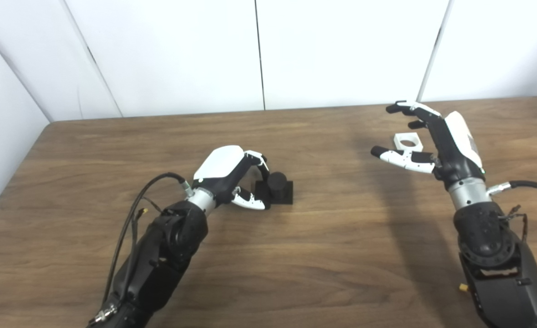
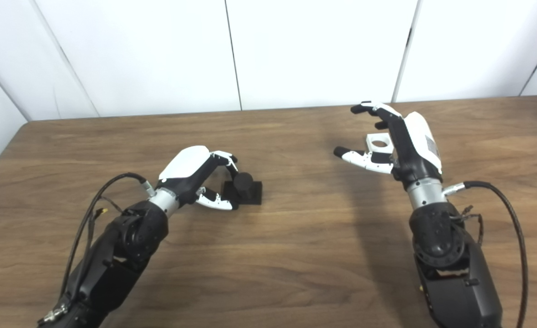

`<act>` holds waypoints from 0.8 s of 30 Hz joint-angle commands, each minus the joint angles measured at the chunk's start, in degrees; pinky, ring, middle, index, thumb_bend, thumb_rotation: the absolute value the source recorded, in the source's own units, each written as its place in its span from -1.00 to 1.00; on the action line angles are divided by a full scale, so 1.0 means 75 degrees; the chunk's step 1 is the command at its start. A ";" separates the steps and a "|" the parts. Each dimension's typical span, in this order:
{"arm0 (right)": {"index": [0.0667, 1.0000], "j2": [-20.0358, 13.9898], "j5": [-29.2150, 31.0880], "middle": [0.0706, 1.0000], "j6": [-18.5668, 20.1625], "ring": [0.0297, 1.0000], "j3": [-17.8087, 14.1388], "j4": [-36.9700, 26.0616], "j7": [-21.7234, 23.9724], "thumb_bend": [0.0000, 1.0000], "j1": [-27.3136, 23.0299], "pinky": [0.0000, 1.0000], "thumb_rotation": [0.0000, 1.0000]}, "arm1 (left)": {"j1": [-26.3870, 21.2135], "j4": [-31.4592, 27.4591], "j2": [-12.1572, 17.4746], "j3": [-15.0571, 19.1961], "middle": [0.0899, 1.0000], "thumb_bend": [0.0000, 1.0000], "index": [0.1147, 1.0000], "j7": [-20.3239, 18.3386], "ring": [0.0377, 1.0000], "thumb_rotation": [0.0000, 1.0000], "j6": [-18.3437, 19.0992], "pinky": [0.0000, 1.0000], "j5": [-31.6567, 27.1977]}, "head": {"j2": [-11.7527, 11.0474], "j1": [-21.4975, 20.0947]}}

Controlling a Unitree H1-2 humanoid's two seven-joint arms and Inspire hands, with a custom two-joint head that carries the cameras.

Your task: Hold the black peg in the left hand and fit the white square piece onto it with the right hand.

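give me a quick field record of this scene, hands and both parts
surface: wooden table
black peg: upright on its square black base, standing on the table left of centre
left hand: at the peg's base, fingers curled around it, not lifted
white square piece: flat on the table, round hole in the middle
right hand: open, fingers spread around the white piece, not closed on it
fit: not yet done

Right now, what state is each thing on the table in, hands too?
black peg: upright on its square base, on the table, not lifted.
white square piece: flat on the table, hole up, not gripped.
left hand: fingers curled around the peg's base.
right hand: open, fingers spread over the piece.
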 commanded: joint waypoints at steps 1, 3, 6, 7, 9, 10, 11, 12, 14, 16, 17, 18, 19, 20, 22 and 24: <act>0.42 -0.0156 0.0002 0.66 0.0021 0.66 -0.0063 -0.0355 0.0077 0.35 -0.0366 0.50 -0.35 | 0.0066 -0.0023 0.0142 -0.0081 0.62 0.04 -0.15 -0.0113 0.65 -0.83 -0.0189 0.54 -0.0019 | 0.0004 -0.0050; 0.43 -0.0292 0.0009 0.67 0.0001 0.67 -0.0075 -0.0349 0.0183 0.34 -0.0402 0.50 -0.35 | 0.0087 -0.0040 0.0159 -0.0084 0.60 0.04 -0.15 -0.0124 0.65 -0.83 -0.0217 0.54 -0.0048 | -0.0003 -0.0090; 0.43 -0.0514 0.0055 0.66 -0.0040 0.65 -0.0122 -0.0292 0.0339 0.33 -0.0496 0.47 -0.37 | 0.0117 -0.0045 0.0179 -0.0084 0.59 0.04 -0.16 -0.0115 0.64 -0.83 -0.0271 0.54 -0.0076 | -0.0025 -0.0166; 0.43 -0.0593 0.0093 0.66 -0.0073 0.65 -0.0134 -0.0245 0.0392 0.34 -0.0537 0.47 -0.38 | 0.0128 -0.0053 0.0186 -0.0084 0.59 0.04 -0.16 -0.0115 0.64 -0.83 -0.0277 0.54 -0.0082 | -0.0045 -0.0241; 0.42 -0.0745 0.0161 0.66 -0.0150 0.65 -0.0134 -0.0141 0.0491 0.35 -0.0614 0.46 -0.37 | 0.0140 -0.0060 0.0199 -0.0087 0.59 0.04 -0.16 -0.0118 0.64 -0.83 -0.0288 0.54 -0.0088 | -0.0065 -0.0313; 0.42 -0.0875 0.0175 0.66 -0.0167 0.66 -0.0117 -0.0058 0.0584 0.36 -0.0689 0.47 -0.38 | 0.0148 -0.0058 0.0209 -0.0089 0.59 0.04 -0.16 -0.0110 0.64 -0.83 -0.0307 0.53 -0.0093 | -0.0091 -0.0390; 0.41 -0.1028 0.0164 0.66 -0.0145 0.67 -0.0091 0.0034 0.0696 0.37 -0.0785 0.49 -0.38 | 0.0157 -0.0065 0.0213 -0.0086 0.60 0.04 -0.16 -0.0120 0.64 -0.83 -0.0301 0.54 -0.0104 | -0.0096 -0.0408; 0.40 -0.1171 0.0147 0.66 -0.0127 0.68 -0.0063 0.0126 0.0795 0.38 -0.0883 0.51 -0.39 | 0.0170 -0.0071 0.0218 -0.0079 0.60 0.04 -0.16 -0.0125 0.64 -0.83 -0.0296 0.54 -0.0116 | -0.0125 -0.0476; 0.39 -0.1396 0.0098 0.66 -0.0044 0.68 -0.0007 0.0261 0.0986 0.40 -0.1065 0.51 -0.41 | 0.0190 -0.0074 0.0232 -0.0069 0.60 0.04 -0.16 -0.0132 0.64 -0.83 -0.0293 0.54 -0.0131 | -0.0161 -0.0568; 0.40 -0.1601 0.0079 0.67 0.0014 0.70 0.0054 0.0443 0.1191 0.40 -0.1289 0.51 -0.43 | 0.0205 -0.0055 0.0243 -0.0056 0.61 0.04 -0.16 -0.0118 0.64 -0.83 -0.0306 0.54 -0.0153 | -0.0204 -0.0694; 0.41 -0.1689 0.0085 0.68 0.0019 0.71 0.0081 0.0553 0.1287 0.39 -0.1398 0.51 -0.43 | 0.0211 -0.0039 0.0249 -0.0050 0.60 0.04 -0.16 -0.0105 0.64 -0.83 -0.0324 0.54 -0.0161 | -0.0215 -0.0740; 0.41 -0.1782 0.0086 0.69 -0.0001 0.71 0.0111 0.0705 0.1372 0.38 -0.1530 0.50 -0.44 | 0.0215 -0.0020 0.0257 -0.0044 0.60 0.04 -0.16 -0.0095 0.65 -0.83 -0.0344 0.54 -0.0169 | -0.0222 -0.0764; 0.41 -0.1839 0.0088 0.69 -0.0018 0.70 0.0132 0.0803 0.1422 0.39 -0.1611 0.48 -0.44 | 0.0217 -0.0006 0.0262 -0.0040 0.60 0.04 -0.16 -0.0089 0.65 -0.83 -0.0360 0.54 -0.0173 | -0.0226 -0.0771; 0.42 -0.1930 0.0073 0.69 -0.0019 0.70 0.0183 0.0973 0.1520 0.39 -0.1752 0.46 -0.45 | 0.0220 0.0021 0.0260 -0.0029 0.60 0.04 -0.16 -0.0066 0.65 -0.83 -0.0392 0.54 -0.0188 | -0.0239 -0.0792; 0.45 -0.2078 0.0047 0.70 0.0053 0.70 0.0270 0.1190 0.1709 0.38 -0.1961 0.46 -0.43 | 0.0228 0.0036 0.0252 -0.0018 0.60 0.04 -0.16 -0.0050 0.65 -0.84 -0.0398 0.55 -0.0177 | -0.0248 -0.0789; 0.45 -0.2247 -0.0042 0.69 -0.0003 0.69 0.0387 0.1470 0.1830 0.38 -0.2154 0.43 -0.43 | 0.0229 0.0059 0.0251 -0.0020 0.60 0.04 -0.16 -0.0037 0.65 -0.83 -0.0434 0.56 -0.0154 | -0.0259 -0.0780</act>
